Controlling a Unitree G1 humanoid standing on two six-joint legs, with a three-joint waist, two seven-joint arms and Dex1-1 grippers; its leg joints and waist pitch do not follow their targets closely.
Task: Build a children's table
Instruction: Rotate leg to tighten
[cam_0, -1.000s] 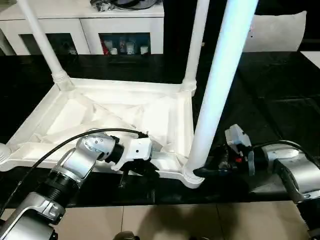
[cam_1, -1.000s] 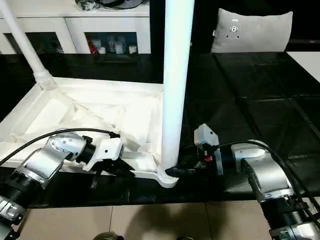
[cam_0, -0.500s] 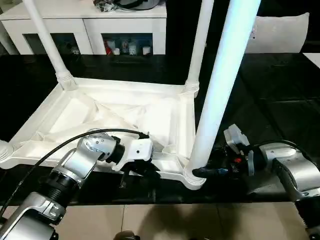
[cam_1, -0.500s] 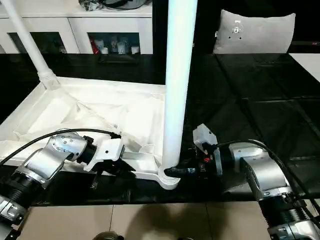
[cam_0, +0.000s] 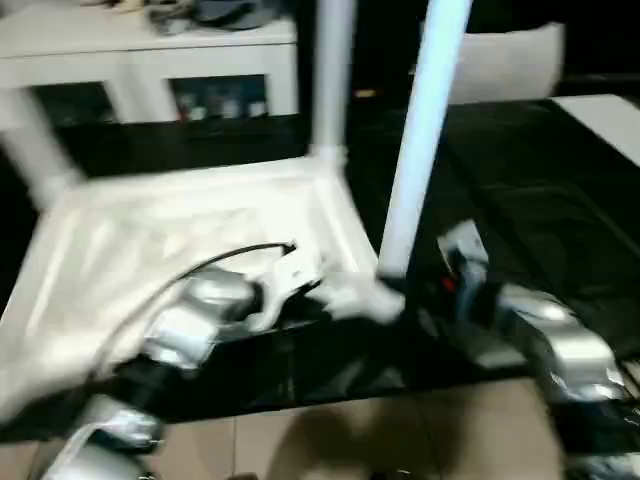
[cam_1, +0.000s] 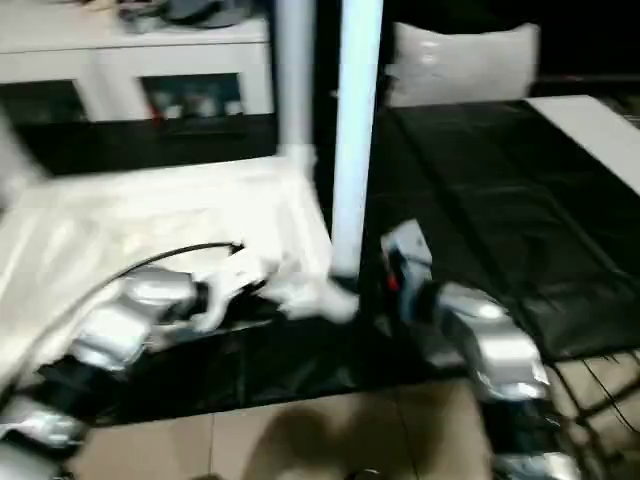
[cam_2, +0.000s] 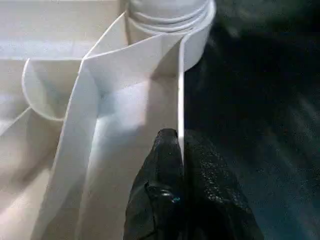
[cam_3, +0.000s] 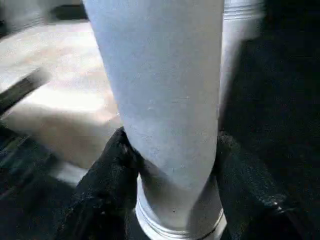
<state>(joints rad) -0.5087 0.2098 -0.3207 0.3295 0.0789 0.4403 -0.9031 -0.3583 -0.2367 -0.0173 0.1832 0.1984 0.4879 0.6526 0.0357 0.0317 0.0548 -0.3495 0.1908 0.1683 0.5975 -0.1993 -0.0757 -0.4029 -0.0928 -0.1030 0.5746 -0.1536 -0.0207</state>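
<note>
The children's table lies upside down on a black surface, its ribbed white top (cam_0: 150, 250) facing up. Legs stand in the far right socket (cam_0: 330, 80), the far left socket (cam_0: 30, 150) and the near right socket (cam_0: 415, 150). My left gripper (cam_2: 179, 137) is shut on the thin rim wall of the top (cam_2: 125, 105), just short of the near right corner socket (cam_2: 195, 35). My right gripper (cam_3: 170, 150) is shut around the base of the near right leg (cam_3: 160, 75), with one black finger (cam_3: 112, 170) on each side.
A long white cabinet (cam_0: 150, 60) with glass-fronted openings runs along the back. A white cushion (cam_0: 500, 60) leans at the back right. The black surface (cam_0: 520, 180) ends at a tiled floor (cam_0: 350, 430) close in front of me.
The whole picture has swung and blurred, so the camera has moved. Both grippers keep the same holds, the left on the rim and the right on the leg's base.
</note>
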